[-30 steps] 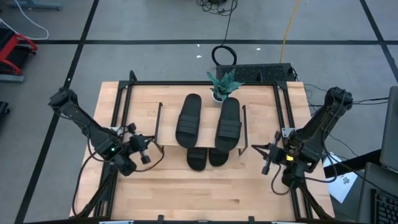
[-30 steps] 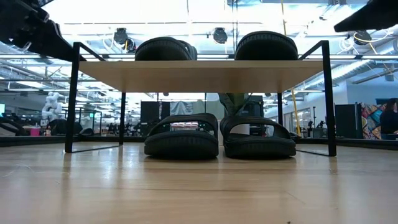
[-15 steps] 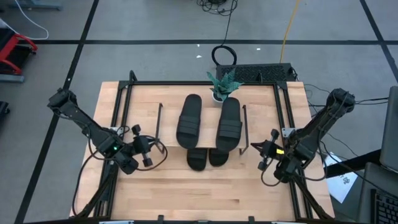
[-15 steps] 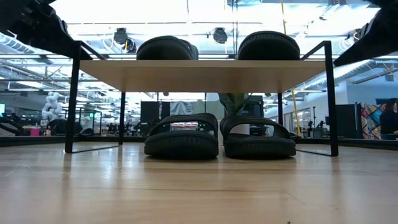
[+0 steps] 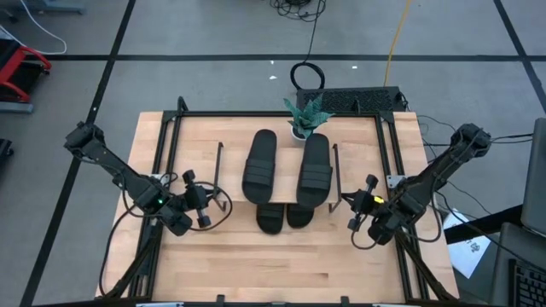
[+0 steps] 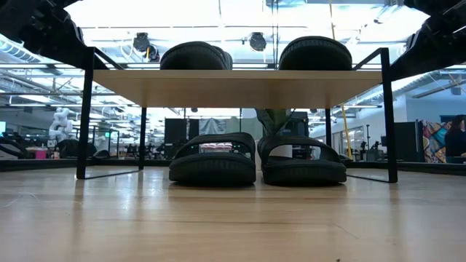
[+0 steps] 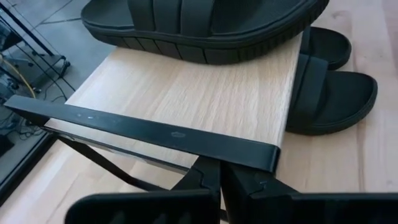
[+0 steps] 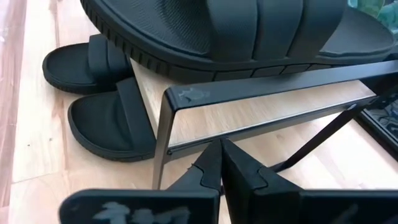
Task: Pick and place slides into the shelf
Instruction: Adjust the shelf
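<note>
The shelf [image 5: 286, 162] stands mid-table on its thin dark legs. Two black slides [image 5: 258, 165] [image 5: 314, 169] lie flat on its wooden top board [image 6: 233, 87]. Two more slides [image 6: 212, 164] [image 6: 303, 164] rest on the table under it, their ends showing at the shelf's near side [image 5: 271, 218]. My left gripper [image 7: 221, 171] is shut and hovers at the shelf's left side, pointing at its black frame bar [image 7: 155, 134]. My right gripper [image 8: 221, 152] is shut and hovers at the shelf's right side, by the frame's corner [image 8: 171, 99]. Neither holds anything.
A small potted plant [image 5: 304, 115] stands at the shelf's far edge. A black metal frame [image 5: 171, 128] runs around the tabletop, and a dark mat [image 5: 358, 101] lies beyond the far edge. Bare wood [image 5: 273, 264] stretches along the table's near side.
My right gripper has swung toward the table's left and turned a little, still pointing at the shelf's right side. The slides and the shelf have stayed where they were.
</note>
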`<control>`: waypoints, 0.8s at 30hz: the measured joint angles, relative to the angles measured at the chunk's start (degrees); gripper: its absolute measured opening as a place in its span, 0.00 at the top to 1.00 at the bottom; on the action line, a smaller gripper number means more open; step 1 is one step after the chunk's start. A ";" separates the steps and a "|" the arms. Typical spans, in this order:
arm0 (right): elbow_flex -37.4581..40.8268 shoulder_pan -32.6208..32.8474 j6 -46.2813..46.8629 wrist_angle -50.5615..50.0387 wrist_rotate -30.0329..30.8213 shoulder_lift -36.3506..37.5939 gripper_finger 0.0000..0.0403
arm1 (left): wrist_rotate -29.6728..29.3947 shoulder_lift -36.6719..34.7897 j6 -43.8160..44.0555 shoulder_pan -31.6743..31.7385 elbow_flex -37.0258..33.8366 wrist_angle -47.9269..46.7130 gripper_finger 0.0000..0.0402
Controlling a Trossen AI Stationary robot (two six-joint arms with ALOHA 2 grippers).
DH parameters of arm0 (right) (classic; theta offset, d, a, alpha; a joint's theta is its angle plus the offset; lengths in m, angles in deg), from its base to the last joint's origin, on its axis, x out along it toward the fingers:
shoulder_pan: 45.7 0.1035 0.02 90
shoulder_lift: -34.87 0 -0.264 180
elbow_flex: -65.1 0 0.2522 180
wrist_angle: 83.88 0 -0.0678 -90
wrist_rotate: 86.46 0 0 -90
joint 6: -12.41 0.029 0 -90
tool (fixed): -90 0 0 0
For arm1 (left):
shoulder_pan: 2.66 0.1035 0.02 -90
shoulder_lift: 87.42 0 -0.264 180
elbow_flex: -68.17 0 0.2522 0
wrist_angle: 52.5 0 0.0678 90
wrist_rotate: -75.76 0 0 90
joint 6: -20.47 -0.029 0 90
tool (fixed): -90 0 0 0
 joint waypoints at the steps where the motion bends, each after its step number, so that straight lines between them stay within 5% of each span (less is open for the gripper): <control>1: 0.00 -0.25 -0.42 0.24 -0.49 0.03 1.00 | 0.11 0.02 -0.27 0.00 0.00 0.24 1.00; 15: 0.04 -0.91 -0.59 -0.04 -1.03 0.04 1.00 | -0.57 3.24 -1.14 -0.07 0.13 1.51 1.00; 24: 0.04 -0.89 1.20 -1.00 -1.22 0.02 1.00 | 0.19 -1.03 -4.85 -0.17 -0.07 0.64 1.00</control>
